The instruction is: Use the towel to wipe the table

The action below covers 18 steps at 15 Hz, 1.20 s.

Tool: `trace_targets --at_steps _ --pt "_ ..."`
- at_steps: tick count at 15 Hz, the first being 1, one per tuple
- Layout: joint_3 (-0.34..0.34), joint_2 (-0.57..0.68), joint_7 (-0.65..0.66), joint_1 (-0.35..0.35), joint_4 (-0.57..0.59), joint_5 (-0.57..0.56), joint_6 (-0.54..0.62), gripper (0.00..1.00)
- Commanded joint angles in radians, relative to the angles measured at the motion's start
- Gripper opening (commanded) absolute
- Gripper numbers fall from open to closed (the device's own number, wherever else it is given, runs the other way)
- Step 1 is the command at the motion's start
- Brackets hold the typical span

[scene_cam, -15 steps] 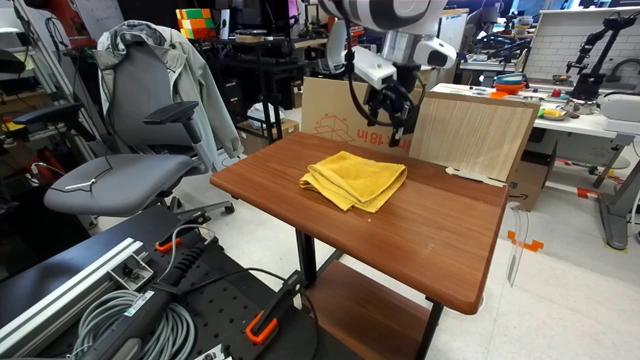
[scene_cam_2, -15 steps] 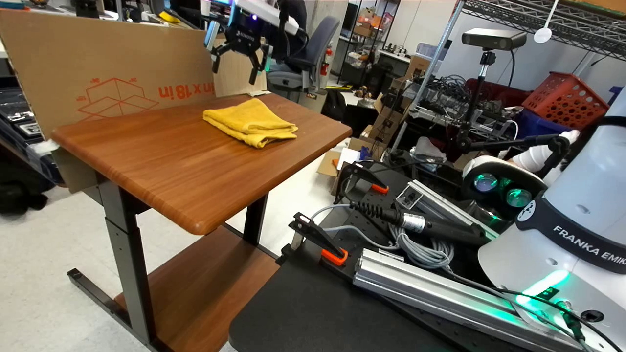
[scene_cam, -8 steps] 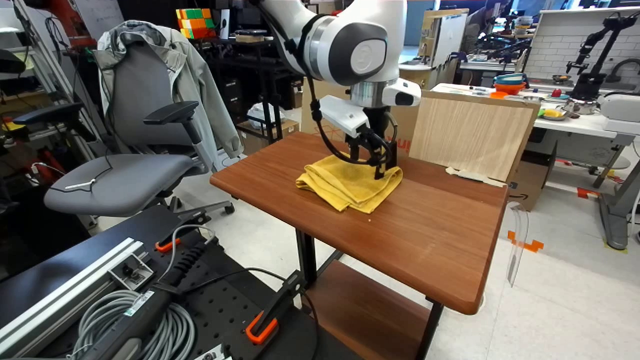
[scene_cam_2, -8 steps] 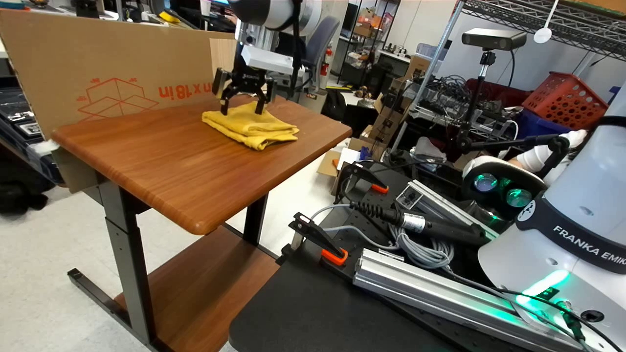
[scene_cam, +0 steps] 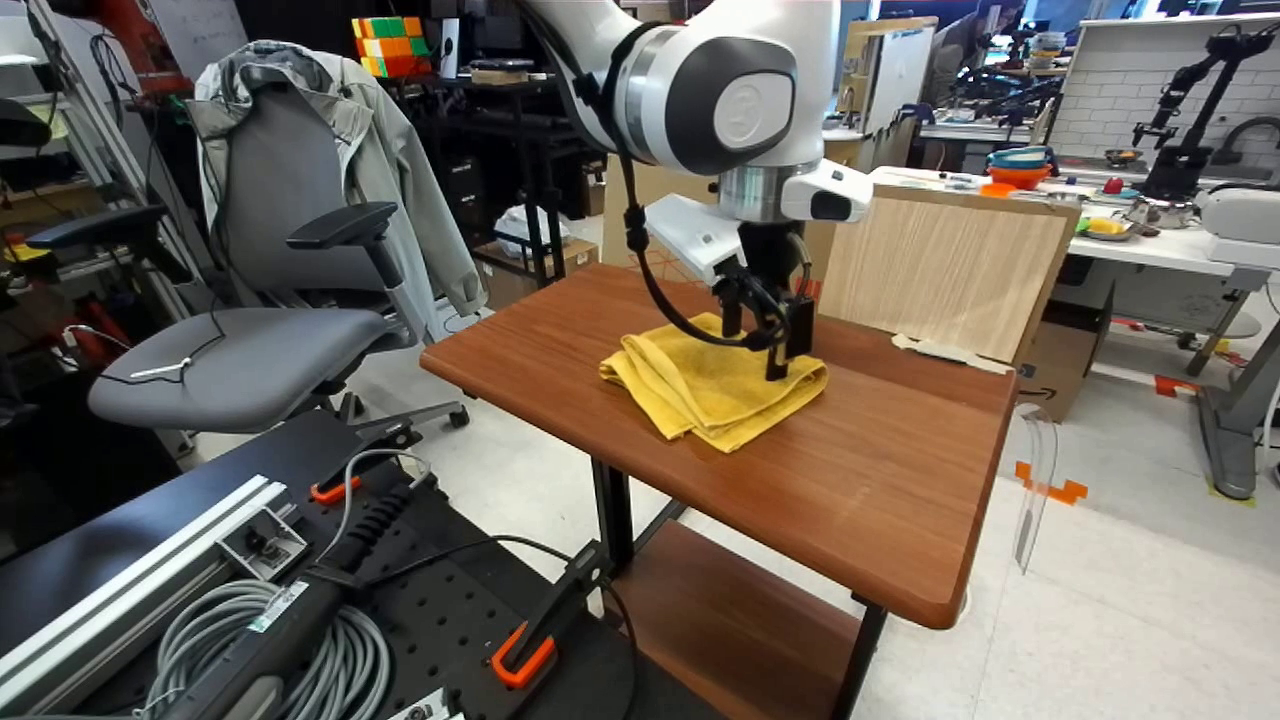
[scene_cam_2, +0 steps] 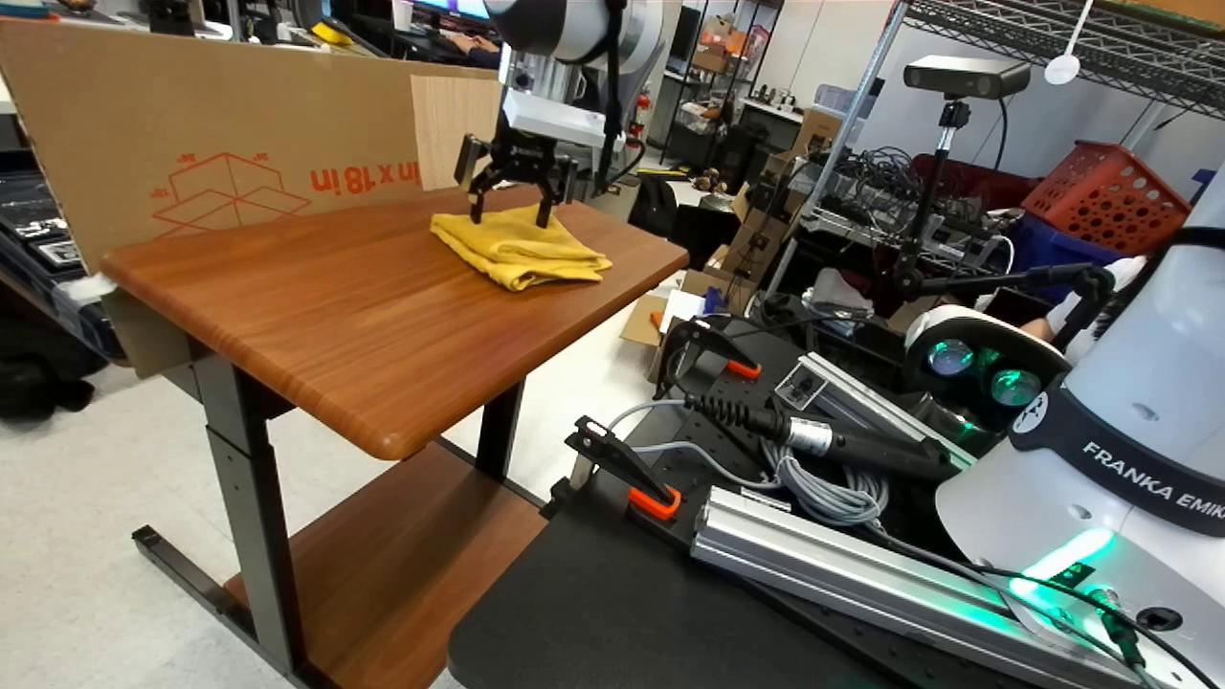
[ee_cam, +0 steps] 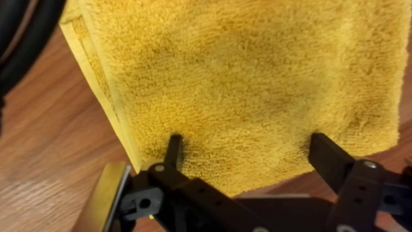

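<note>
A folded yellow towel lies on the brown wooden table (scene_cam: 880, 460), with its near corner flat on the wood. The towel shows in both exterior views (scene_cam: 690, 390) (scene_cam_2: 526, 258) and fills most of the wrist view (ee_cam: 241, 80). My gripper points straight down over it in both exterior views (scene_cam: 755, 350) (scene_cam_2: 509, 220). In the wrist view my gripper (ee_cam: 246, 136) is open, its two black fingers wide apart. Both fingertips rest on the towel's top near one edge, and the towel lies flat between them, not pinched.
A cardboard sheet (scene_cam_2: 287, 124) and a pale wooden board (scene_cam: 930, 270) stand upright along the table's back edge. A pale strip (scene_cam: 950, 354) lies by the board. A grey chair (scene_cam: 250, 360) stands beside the table. A black bench (scene_cam: 440, 600) with clamps and cables is in front.
My gripper has come down from above onto the towel. Over the last half second the gripper and towel have shifted together over the table, towards the wooden board's side. The fingers stay apart.
</note>
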Motion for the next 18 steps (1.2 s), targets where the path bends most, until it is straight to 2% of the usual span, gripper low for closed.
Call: trace_targets --at_steps 1,3,4,6,10,12,18 --pt "0.008 -0.013 0.036 -0.077 0.019 0.055 -0.055 1.00" --pt "0.020 0.007 0.047 -0.130 0.065 0.111 -0.097 1.00" --pt "0.004 -0.001 0.032 -0.091 0.019 0.063 -0.038 1.00" --pt "0.002 0.000 0.027 -0.108 0.024 0.067 -0.046 1.00" --pt "0.007 0.001 0.028 -0.095 0.022 0.066 -0.045 1.00" --pt "-0.004 0.013 0.039 -0.068 0.013 0.031 -0.053 1.00" --pt "-0.030 0.162 0.162 -0.049 0.135 0.028 -0.091 1.00"
